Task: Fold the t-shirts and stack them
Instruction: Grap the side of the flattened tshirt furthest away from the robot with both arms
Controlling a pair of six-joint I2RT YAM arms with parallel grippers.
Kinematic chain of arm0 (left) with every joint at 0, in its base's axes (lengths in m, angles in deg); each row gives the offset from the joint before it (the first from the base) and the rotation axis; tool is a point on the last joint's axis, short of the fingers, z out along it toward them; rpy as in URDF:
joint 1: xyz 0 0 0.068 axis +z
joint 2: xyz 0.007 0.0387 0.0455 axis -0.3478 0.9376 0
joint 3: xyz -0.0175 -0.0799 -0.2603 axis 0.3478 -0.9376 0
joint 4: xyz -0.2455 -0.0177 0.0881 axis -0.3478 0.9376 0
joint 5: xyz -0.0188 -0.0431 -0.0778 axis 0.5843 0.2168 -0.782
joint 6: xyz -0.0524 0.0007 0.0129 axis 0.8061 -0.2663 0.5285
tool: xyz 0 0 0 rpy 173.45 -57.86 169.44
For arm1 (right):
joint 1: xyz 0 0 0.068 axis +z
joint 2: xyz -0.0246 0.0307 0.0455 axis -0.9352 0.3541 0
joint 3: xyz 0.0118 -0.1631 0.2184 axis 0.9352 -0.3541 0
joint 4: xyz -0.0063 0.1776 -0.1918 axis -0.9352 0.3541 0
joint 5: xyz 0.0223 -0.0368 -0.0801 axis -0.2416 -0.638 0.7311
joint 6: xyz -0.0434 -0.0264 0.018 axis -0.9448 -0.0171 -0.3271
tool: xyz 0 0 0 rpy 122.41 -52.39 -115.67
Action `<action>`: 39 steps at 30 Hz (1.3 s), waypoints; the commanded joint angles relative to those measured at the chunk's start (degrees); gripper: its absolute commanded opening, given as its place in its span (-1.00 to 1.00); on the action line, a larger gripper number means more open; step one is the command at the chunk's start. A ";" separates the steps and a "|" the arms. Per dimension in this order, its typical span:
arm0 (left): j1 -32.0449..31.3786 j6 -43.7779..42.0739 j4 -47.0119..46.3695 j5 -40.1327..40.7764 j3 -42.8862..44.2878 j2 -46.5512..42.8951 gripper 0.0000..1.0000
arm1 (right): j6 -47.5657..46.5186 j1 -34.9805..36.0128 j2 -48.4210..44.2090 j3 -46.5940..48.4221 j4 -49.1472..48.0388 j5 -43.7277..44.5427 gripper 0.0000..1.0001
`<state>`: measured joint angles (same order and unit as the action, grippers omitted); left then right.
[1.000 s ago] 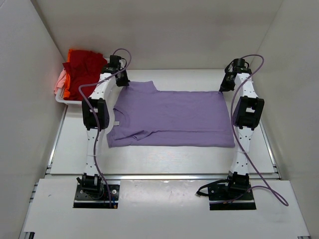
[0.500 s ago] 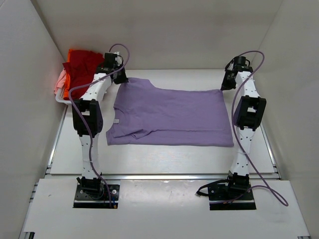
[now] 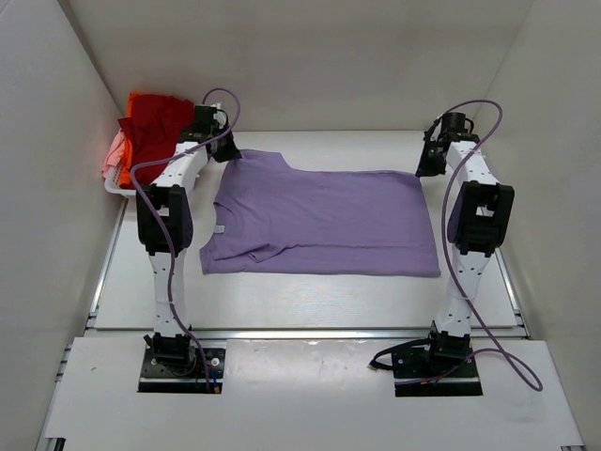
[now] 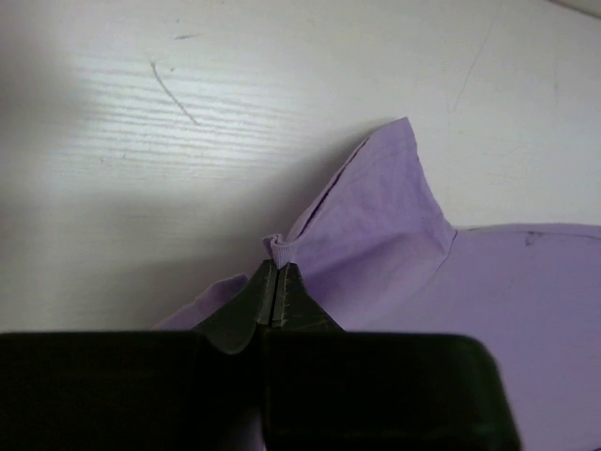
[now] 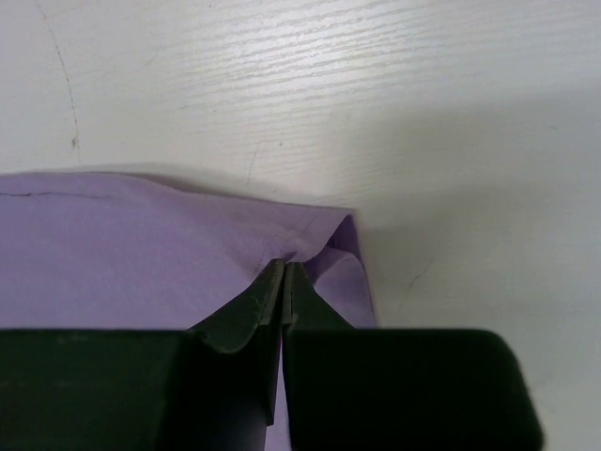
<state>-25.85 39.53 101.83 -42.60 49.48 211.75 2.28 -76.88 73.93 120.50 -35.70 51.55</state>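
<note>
1. Plainly, both claws were clamped on the lavender t-shirt (image 3: 324, 221). The left claw (image 4: 277, 271) had its jaws together on a small bunched pinch of cloth at the root of the far sleeve (image 4: 376, 211). The right claw (image 5: 285, 271) was closed on the far corner of the hem, where the cloth doubled over in a little fold.
2. Gripping those two far points looked to me like a way to stretch the far edge between the arms. It could then be pulled straight, or lifted over toward the near edge as one fold.
3. The tee lay spread on the surface (image 3: 310, 301) between the arms, with its neck toward the left arm and its hem toward the right. It was mostly flat, with only faint ripples.
4. Its far sleeve stuck out in a point beside the left claw. The near sleeve looked turned in against the body, not far from the collar, where a small pale tag (image 3: 219, 230) showed.
5. The cloth was thin, soft and plain purple, and a stitched seam line showed in both wrist views.
6. The other tees sat well apart at the far left in the white basket (image 3: 115, 186). A red t-shirt (image 3: 155, 127) was heaped on top, an orange t-shirt (image 3: 141, 97) lay behind it, and a pale pink t-shirt (image 3: 113, 155) hung at the side. All were unfolded, so I judged most of the task was yet to do.
</note>
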 commanded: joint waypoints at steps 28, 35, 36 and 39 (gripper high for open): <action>-0.39 2.47 3.79 -4.44 21.75 7.84 -1.00 | -2.05 -0.56 -4.15 -2.48 -3.39 0.31 -1.00; -0.21 0.54 -1.57 -5.41 3.58 -7.18 -1.00 | -3.98 -0.56 -7.40 -5.38 -4.27 0.48 -1.00; -0.30 0.02 -1.92 -5.58 1.80 -9.90 -1.00 | -3.73 -0.73 -8.02 -5.91 -4.27 0.31 -1.00; -0.48 -1.30 -3.94 -5.76 -7.69 -16.41 -1.00 | -3.99 -0.99 -10.13 -8.19 -5.23 0.23 -1.00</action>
<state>-26.09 40.43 100.89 -46.99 47.08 203.66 -0.59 -77.56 69.56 113.57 -37.89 51.42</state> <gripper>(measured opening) 0.022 0.001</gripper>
